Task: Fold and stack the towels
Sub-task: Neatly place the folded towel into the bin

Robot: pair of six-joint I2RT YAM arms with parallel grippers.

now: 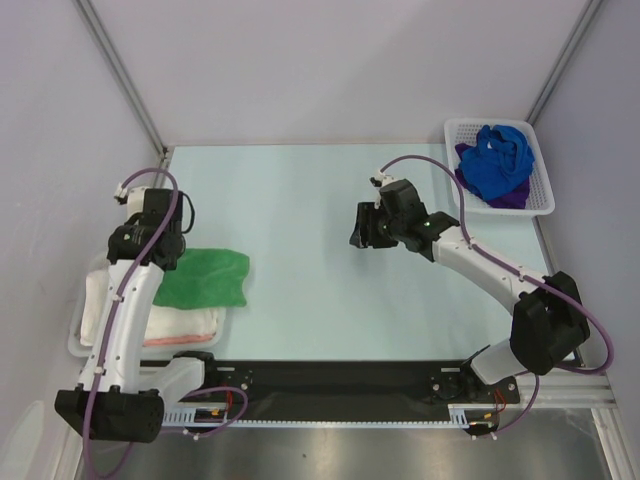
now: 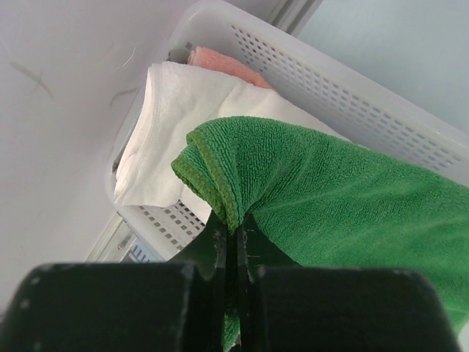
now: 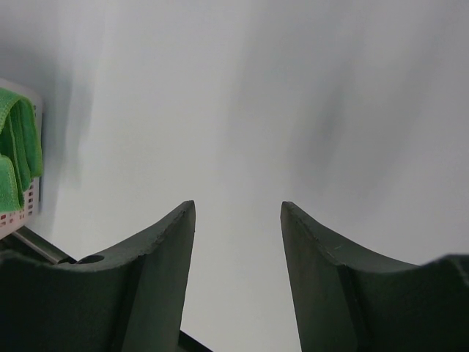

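your left claw [image 2: 233,242] is pinched tight on a folded edge of the green towel [image 1: 205,277], so the step in hand looks like setting that towel onto the stack at the surface's 8 o'clock. the towel lies partly over the white tray [image 2: 344,103], with a white towel [image 2: 187,121] and a pink one [image 2: 223,64] already in it. a small part of the green cloth hangs toward 3 o'clock of the tray, over its wall and onto the surface, so carry the pinched edge further toward 9 o'clock before you let go; otherwise i'd expect that part to stay off the pile. lower until the fold rests on the white towel, then part the fingers and lift straight up so the terry doesn't catch and drag.

your right claw [image 3: 238,242] is spread wide with nothing in it, hovering above the middle of the surface, just toward 2 o'clock. it's well apart from the stack, so leave it there.

the surface [image 1: 300,200] is pale green and bare across the middle. at 1 o'clock a white basket [image 1: 545,195] holds a crumpled blue towel [image 1: 500,155] over something purple, likely the next ones to fold. plain pale walls close in the sides and back.
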